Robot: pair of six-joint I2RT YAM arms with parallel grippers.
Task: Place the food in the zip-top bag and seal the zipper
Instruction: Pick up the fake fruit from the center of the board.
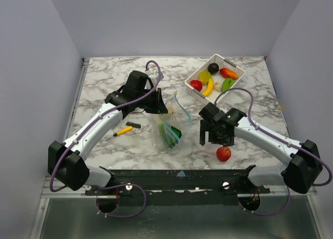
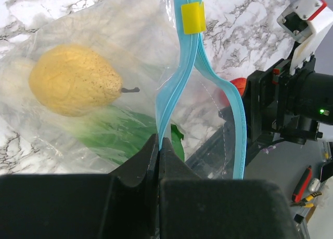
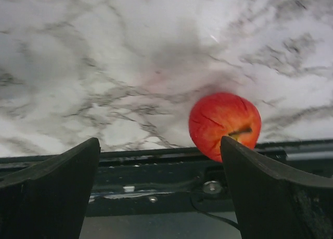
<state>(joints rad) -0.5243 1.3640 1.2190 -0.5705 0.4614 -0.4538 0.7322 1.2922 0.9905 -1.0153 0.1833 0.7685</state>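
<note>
Red apple (image 3: 223,125) beneath right gripper (image 3: 158,145), jaws wide

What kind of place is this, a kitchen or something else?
Probably a robot test bench: plain grey walls around a marble-patterned tabletop, two white-and-black arms at its edge, glossy plastic toy fruit in a white basket.

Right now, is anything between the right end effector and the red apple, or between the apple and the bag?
Nothing visible: the open right end effector hangs by the apple, and only bare marble lies between apple and zip-top bag.
</note>
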